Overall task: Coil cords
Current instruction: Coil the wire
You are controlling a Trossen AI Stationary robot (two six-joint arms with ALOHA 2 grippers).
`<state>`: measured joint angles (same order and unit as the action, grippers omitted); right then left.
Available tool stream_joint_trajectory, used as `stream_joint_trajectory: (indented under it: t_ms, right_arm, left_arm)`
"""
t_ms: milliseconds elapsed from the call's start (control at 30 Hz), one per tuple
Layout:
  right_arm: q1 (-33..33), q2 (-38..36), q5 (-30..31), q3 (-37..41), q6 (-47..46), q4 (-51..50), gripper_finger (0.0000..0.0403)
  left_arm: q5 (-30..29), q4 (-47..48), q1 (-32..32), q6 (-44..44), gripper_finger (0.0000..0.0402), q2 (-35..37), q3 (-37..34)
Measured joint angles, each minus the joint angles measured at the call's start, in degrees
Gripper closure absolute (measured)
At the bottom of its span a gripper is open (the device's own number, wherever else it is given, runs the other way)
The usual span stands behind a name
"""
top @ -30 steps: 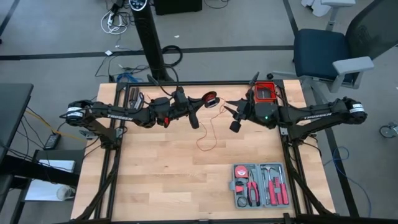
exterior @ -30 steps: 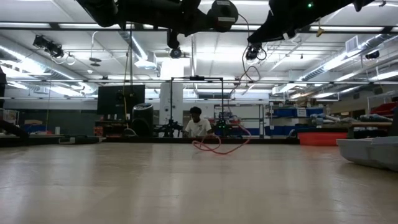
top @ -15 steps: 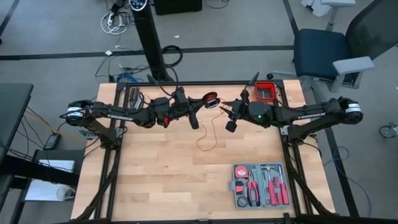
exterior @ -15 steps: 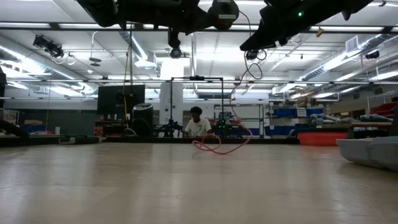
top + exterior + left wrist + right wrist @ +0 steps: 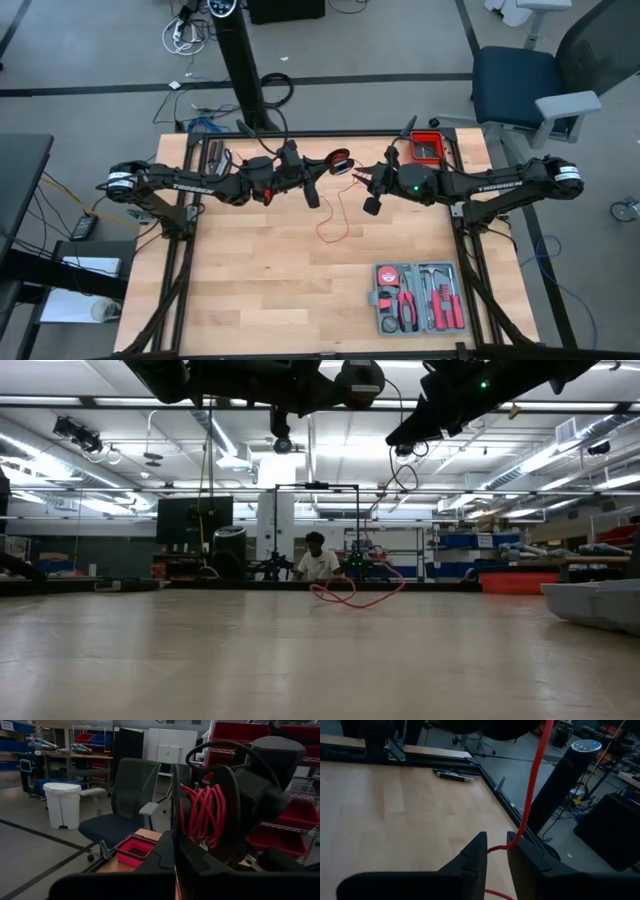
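Cord (image 5: pixel 333 212): thread-thin, limp, light; part wound on spool (image 5: pixel 340 161), rest trailing to surface (image 5: pixel 250 280). Left gripper (image 5: pixel 312 192) jaws pressed together. Right gripper (image 5: pixel 494 852) jaws closing on cord. Take slack strand near spool.

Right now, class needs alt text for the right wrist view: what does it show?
The right end effector has its two dark fingers around a thin red cord that hangs from above, over a wooden table.

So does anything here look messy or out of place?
Only the red cord: part is wound on a spool held up between the arms, while the rest trails in a loose tangle on the table. The tool case looks tidy.
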<state>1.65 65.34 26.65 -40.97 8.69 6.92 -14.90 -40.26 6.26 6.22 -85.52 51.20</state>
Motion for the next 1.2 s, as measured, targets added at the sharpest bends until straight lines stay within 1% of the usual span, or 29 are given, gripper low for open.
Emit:
stream_joint_trajectory:
  t_ms: [233, 300, 367, 433, 533, 667, 733, 800, 900, 1000, 1133, 1200]
  right_arm:
    - [0.15, 0.07, -0.20, 0.00, 0.54, -0.88, 0.0345]
    - [0.46, 0.17, -0.33, 0.00, 0.55, -1.28, 0.0361]
    - [0.93, 0.17, -1.40, 0.00, 0.95, -1.65, 0.0388]
    - [1.24, 0.22, -2.05, 0.00, 0.98, -1.95, 0.0395]
    - [1.51, 2.07, -1.68, 0.00, 0.05, 0.66, 0.0397]
    - [1.79, 7.45, -0.97, 0.00, 1.87, 8.04, 0.0399]
    - [2.08, 9.72, -0.95, 0.00, 1.92, 11.28, 0.0400]
    - [2.12, 11.44, -0.90, -0.73, 1.86, 12.35, 0.0400]
    - [1.44, 13.48, -0.90, -3.40, 1.61, 11.93, 0.0401]
    - [0.41, 15.39, -0.66, -7.62, 1.47, 8.18, 0.0401]
    - [-1.21, 16.78, 2.73, -11.85, 0.94, 1.40, 0.0402]
    - [-2.34, 16.90, 4.03, -12.31, 1.27, 0.99, 0.0402]
  left_arm:
    - [-0.02, -0.14, 0.00, 0.00, 0.0401, 0.00, 0.00]
    - [-0.02, -0.14, 0.00, 0.02, 0.0401, 0.00, 0.00]
    - [-0.02, -0.16, 0.00, 0.04, 0.0401, 0.00, 0.00]
    - [-0.02, -0.31, 0.00, 0.66, 0.0401, 0.00, 0.00]
    - [-0.07, -1.28, 0.00, 3.64, 0.0401, 0.00, 0.00]
    - [-0.31, -2.09, 0.04, 7.34, 0.0401, -0.03, -0.02]
    - [-0.38, -2.09, 0.04, 7.84, 0.0401, -0.05, -0.05]
    - [-0.53, -2.12, 0.04, 7.89, 0.0401, -0.07, -0.07]
    - [-2.04, -2.89, 0.00, 7.98, 0.0401, -0.84, -0.05]
    - [-2.43, -4.06, 0.00, 8.26, 0.0401, -3.04, -0.01]
    - [-3.26, -7.21, 0.07, 9.87, 0.0401, -6.24, 0.02]
    - [-3.93, -8.63, 0.01, 9.92, 0.0401, -7.24, 0.07]
